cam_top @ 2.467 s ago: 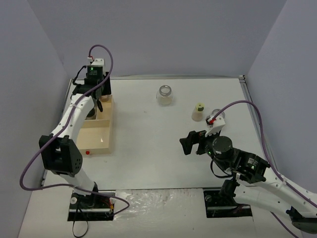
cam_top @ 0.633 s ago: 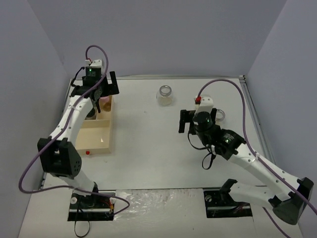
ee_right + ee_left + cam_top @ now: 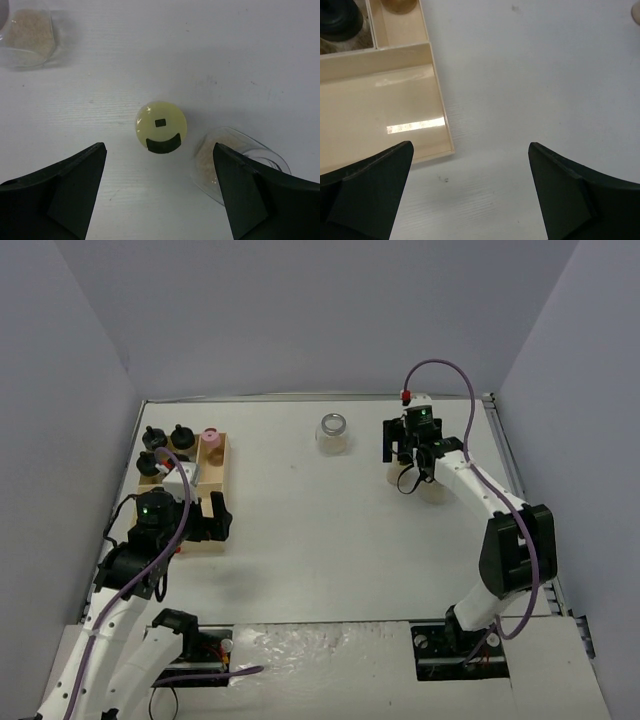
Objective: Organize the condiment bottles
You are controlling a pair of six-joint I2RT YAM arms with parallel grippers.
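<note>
Yellow-green-capped condiment bottle (image 3: 161, 127) — our right gripper (image 3: 159, 150) has swung out to straddle it, jaws spread, touching nothing; next pick, we judge. Left gripper (image 3: 470, 147), released and empty, has drawn back over the near corner of the wooden tray (image 3: 380, 115), where the pink-capped bottle (image 3: 210, 438) now stands beside black-capped bottles (image 3: 181, 432). A clear-lidded jar (image 3: 235, 160) just beside and a second jar (image 3: 333, 432) well apart remain loose on our white table (image 3: 300, 540); lilac walls (image 3: 300, 310) around.
</note>
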